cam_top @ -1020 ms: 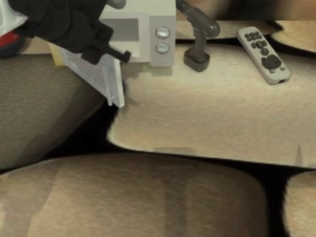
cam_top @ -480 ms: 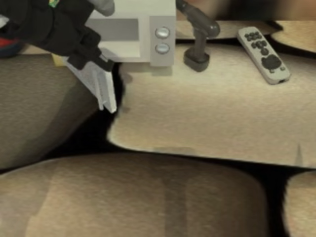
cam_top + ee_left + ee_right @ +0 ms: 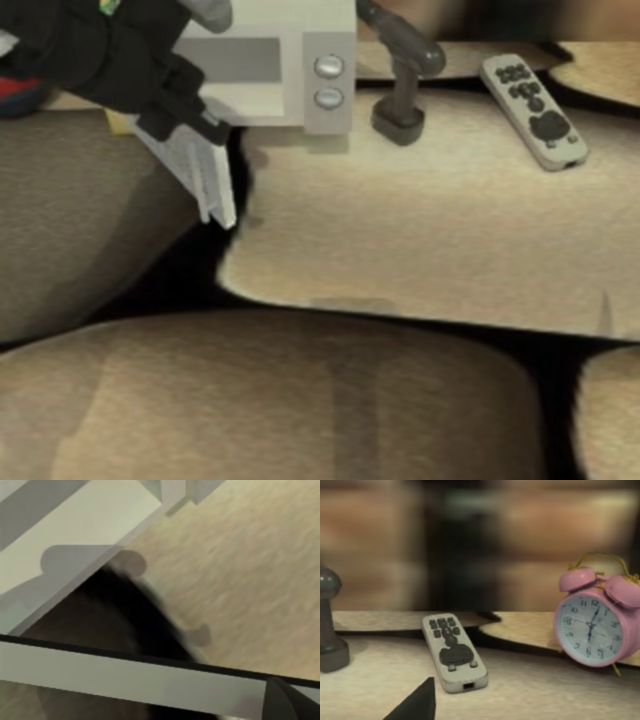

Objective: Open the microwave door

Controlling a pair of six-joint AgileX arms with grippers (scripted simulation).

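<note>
Clearly the left pincer clasps the microwave door, swung wide; no writing readable.

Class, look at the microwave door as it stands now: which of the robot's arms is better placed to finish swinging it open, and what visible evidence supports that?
Left. The left gripper sits at the microwave door, already swung out from the microwave. The right arm is out of the top view; its wrist camera shows the remote control and pink alarm clock.

White microwave with two silver-grey knobs, its white door showing a grey mesh face. Grey remote with dark buttons. Pink alarm clock, pale dial. Mottled tan table.
</note>
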